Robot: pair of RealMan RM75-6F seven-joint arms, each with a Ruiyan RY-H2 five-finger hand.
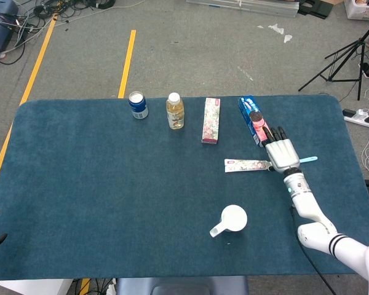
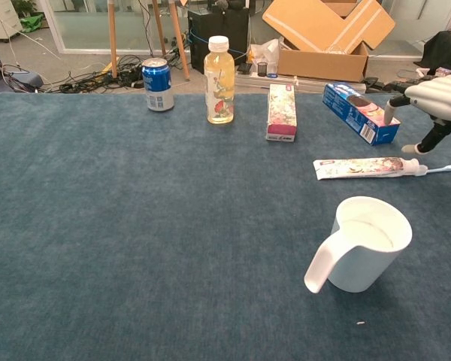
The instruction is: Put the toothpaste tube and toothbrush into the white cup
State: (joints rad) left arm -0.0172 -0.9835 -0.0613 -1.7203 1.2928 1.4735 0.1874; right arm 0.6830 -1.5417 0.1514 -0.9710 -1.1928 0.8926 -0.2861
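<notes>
The toothpaste tube (image 1: 246, 165) (image 2: 361, 167) lies flat on the blue table, cap end to the right. Right of the cap, the toothbrush (image 2: 447, 168) lies flat too; its blue end (image 1: 309, 160) pokes out past my right hand. The white cup (image 1: 232, 219) (image 2: 362, 244) stands upright nearer the front, handle toward the front left. My right hand (image 1: 281, 151) (image 2: 434, 101) hovers over the tube's cap end, fingers spread and holding nothing. My left hand just shows at the left edge of the head view.
Along the far side stand a blue can (image 1: 138, 104), a yellow drink bottle (image 1: 175, 110), a floral carton (image 1: 211, 120) and a blue biscuit box (image 1: 254, 119), which lies just beyond my right hand. A tripod (image 1: 347, 55) stands off the table's right corner.
</notes>
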